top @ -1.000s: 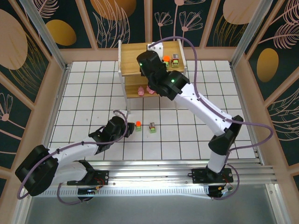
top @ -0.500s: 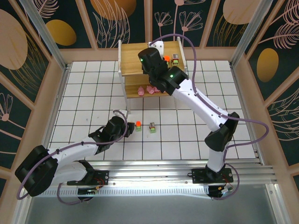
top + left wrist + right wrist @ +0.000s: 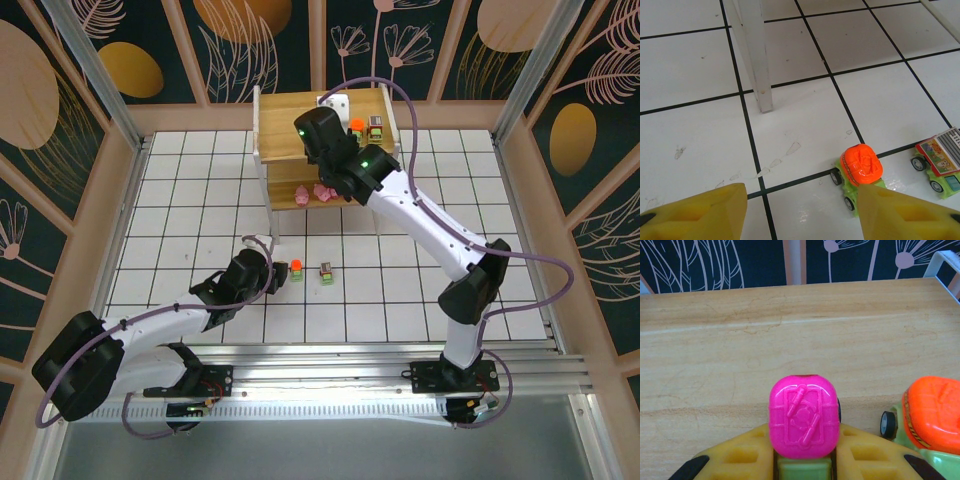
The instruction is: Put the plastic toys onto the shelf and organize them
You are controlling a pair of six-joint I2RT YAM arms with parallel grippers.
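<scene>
Magenta-topped toy (image 3: 802, 415) | looks light, slippery | you grasp green base (image 3: 802, 471) at 6 o'clock | right gripper (image 3: 802, 456) clenched on it | left gripper (image 3: 800, 212) released

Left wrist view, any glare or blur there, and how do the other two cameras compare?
Left wrist: orange-topped toy sharp, faint glare on the glossy tile beside it; right wrist: magenta-topped toy crisp, soft sheen; top external: bright reflection along the near rail.

Shelf (image 3: 285, 125): one
Orange-topped green toys (image 3: 296, 268): two
Grey-topped green toys (image 3: 326, 272): two
Magenta-topped green toy (image 3: 802, 415): one
Pink pigs (image 3: 300, 198): three seen, count unsure
</scene>
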